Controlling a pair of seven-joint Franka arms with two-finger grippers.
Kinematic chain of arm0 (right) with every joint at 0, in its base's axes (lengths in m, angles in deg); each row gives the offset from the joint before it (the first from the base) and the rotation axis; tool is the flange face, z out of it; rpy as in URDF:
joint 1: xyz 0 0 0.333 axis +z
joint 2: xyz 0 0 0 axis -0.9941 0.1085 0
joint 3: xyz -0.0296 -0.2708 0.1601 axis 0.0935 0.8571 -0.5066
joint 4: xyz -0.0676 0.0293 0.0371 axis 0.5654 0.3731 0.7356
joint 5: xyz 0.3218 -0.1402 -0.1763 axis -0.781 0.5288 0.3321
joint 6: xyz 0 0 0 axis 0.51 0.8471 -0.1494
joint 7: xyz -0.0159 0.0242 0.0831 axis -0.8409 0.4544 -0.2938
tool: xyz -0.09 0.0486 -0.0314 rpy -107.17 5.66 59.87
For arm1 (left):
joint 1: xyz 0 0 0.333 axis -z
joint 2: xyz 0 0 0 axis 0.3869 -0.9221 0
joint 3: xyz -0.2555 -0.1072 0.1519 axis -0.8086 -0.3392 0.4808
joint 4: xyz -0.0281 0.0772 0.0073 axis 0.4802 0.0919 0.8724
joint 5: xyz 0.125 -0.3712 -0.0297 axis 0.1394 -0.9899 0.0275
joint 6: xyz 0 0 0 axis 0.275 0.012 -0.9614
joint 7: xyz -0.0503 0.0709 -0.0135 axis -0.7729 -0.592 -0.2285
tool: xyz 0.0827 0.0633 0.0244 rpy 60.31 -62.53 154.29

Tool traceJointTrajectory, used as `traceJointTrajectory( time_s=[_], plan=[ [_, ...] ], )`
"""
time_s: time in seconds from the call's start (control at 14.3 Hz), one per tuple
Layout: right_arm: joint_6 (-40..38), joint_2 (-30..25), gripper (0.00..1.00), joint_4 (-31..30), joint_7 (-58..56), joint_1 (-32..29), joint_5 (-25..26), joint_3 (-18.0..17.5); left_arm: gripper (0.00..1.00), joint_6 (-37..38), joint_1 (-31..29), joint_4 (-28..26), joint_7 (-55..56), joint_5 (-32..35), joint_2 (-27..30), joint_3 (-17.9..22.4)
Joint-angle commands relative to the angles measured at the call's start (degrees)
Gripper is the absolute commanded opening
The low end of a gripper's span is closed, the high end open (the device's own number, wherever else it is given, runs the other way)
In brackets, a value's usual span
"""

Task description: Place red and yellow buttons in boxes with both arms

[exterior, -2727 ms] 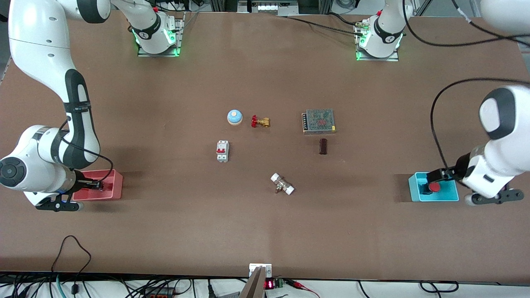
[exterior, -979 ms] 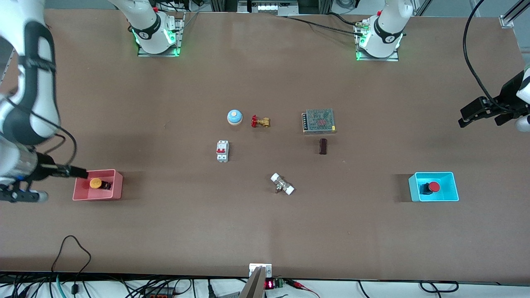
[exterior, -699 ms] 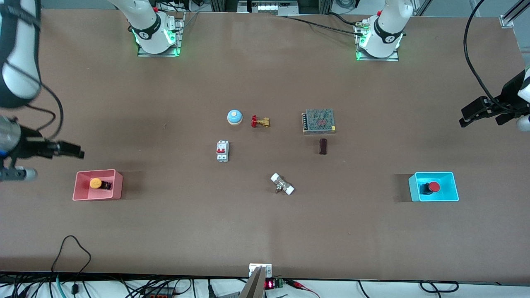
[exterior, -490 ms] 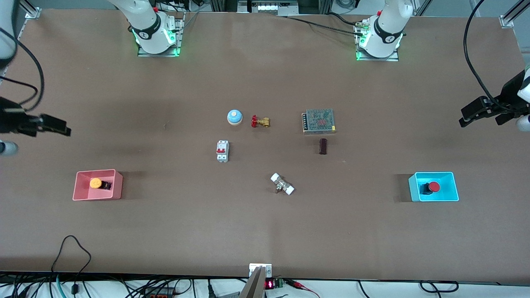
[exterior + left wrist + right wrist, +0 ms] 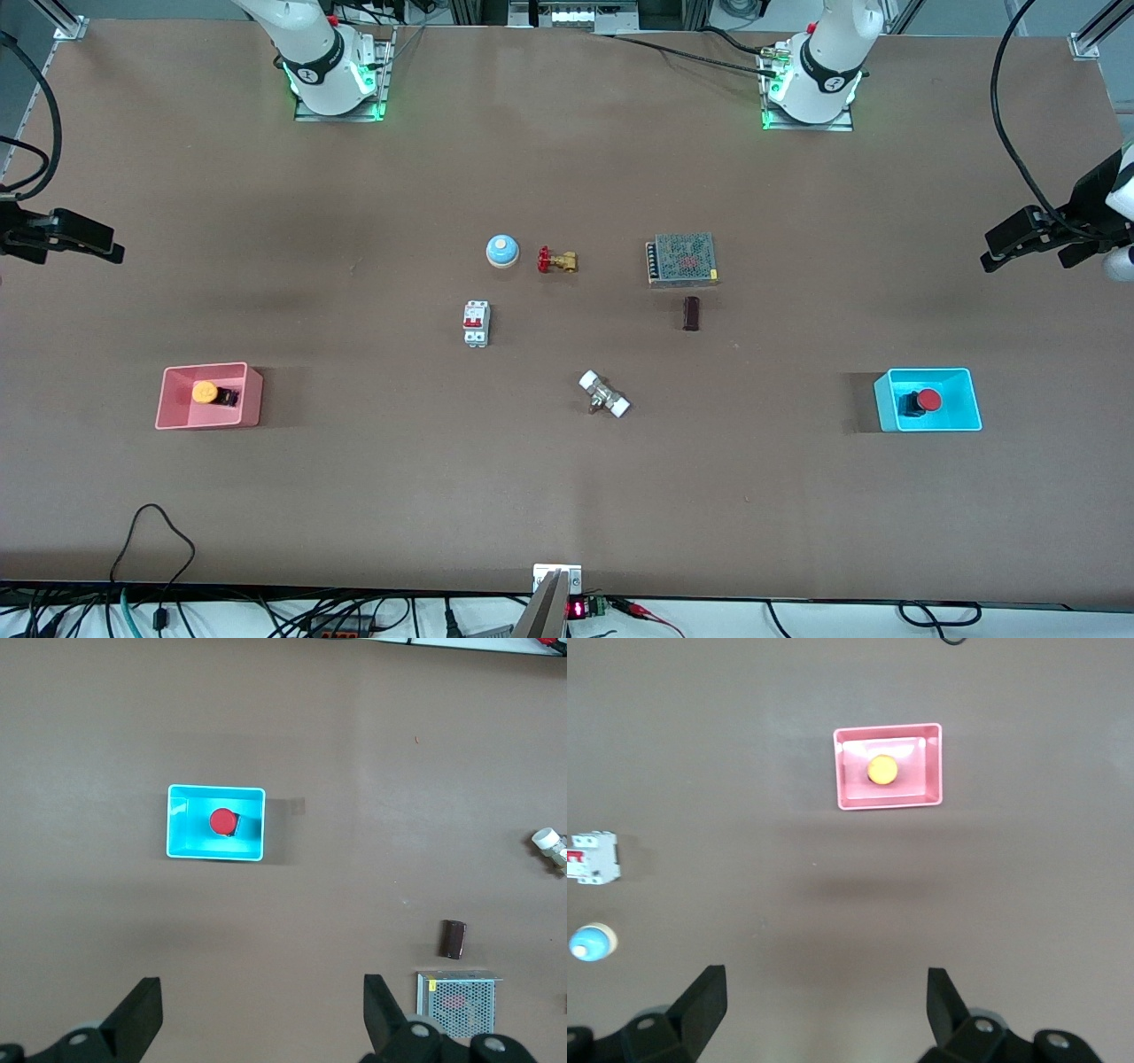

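The yellow button (image 5: pixel 205 392) (image 5: pixel 882 769) lies in the pink-red box (image 5: pixel 248 396) (image 5: pixel 888 800) at the right arm's end of the table. In the cyan box (image 5: pixel 957 403) (image 5: pixel 190 824) at the left arm's end sits the red button (image 5: pixel 928 400) (image 5: pixel 222 821). My right gripper (image 5: pixel 111 251) (image 5: pixel 826 988) hangs open and empty high over bare table, away from the pink-red box. My left gripper (image 5: pixel 997 257) (image 5: pixel 262 997) is likewise open and empty, raised over bare table apart from the cyan box.
Mid-table lie a blue dome with a pale base (image 5: pixel 501 251), a brass valve with a red handle (image 5: pixel 556 260), a white circuit breaker (image 5: pixel 477 323), a metal mesh-topped unit (image 5: pixel 682 259), a small dark cylinder (image 5: pixel 691 314) and a white-ended fitting (image 5: pixel 604 394).
My right gripper has risen off the pink-red box and drawn back toward the table's end, leaving the yellow button inside. The left arm has held still over the last second.
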Motion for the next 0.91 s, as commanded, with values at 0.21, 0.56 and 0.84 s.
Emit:
traceJointTrajectory(
  time_s=[0.21,0.56,0.84],
  plan=[
    [3.25,-7.69,1.0,-9.8,2.68,-0.35,1.63,-2.18,1.0,1.6,-0.31,-0.81,-1.13,-0.75,1.38,-0.3],
    [1.58,-9.46,1.0,-10.52,2.6,-0.17,1.72,-2.18,1.0,1.51,-0.31,-0.81,-1.04,-0.75,1.29,-0.3],
    [1.06,-9.72,1.0,-10.52,2.68,-0.17,1.72,-2.18,0.76,1.6,-0.31,-0.81,-0.6,-0.84,1.29,-0.3]
  ],
)
